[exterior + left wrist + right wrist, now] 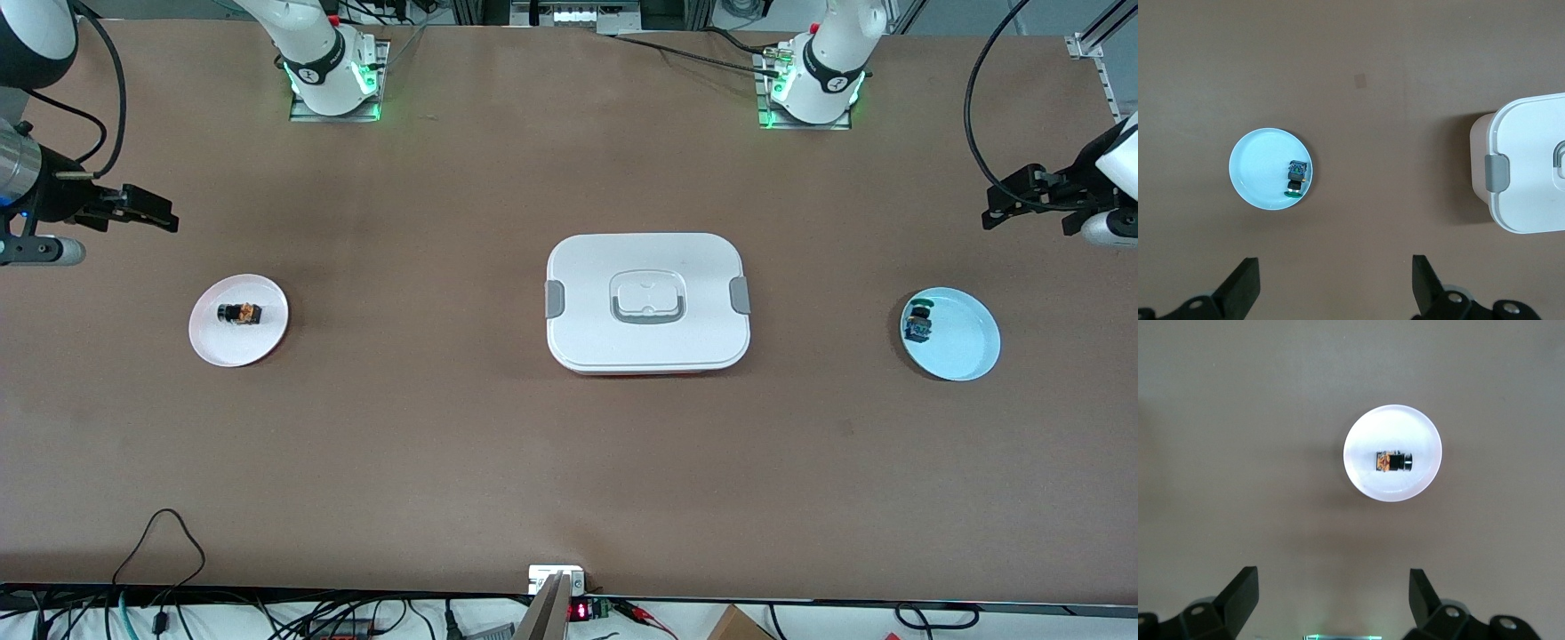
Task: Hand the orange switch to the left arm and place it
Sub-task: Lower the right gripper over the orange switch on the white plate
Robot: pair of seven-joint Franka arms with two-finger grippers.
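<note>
Front view step: pre-grasp; orange switch (pixel 239 313) untouched on pink plate (pixel 269 339), desk.
Right gripper (pixel 1331 603): hovers, fingers apart, empty.
Left gripper (pixel 1335 290): waits, fingers apart.
Next: right descends onto switch; route clear of box (pixel 647 302).

Two plates: one pink plate (pixel 238 321), one blue plate (pixel 951 334). Two switches: one orange switch (pixel 240 313), one blue-green switch (pixel 917 324). One box (pixel 647 302). Two arms.

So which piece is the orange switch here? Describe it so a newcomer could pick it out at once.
Start at the big white box in the middle of the table, then go toward the right arm's end to the pale pink plate. The orange switch lies on it: a tiny black component with orange parts, unlike the blue-and-green piece on the light blue plate.
</note>
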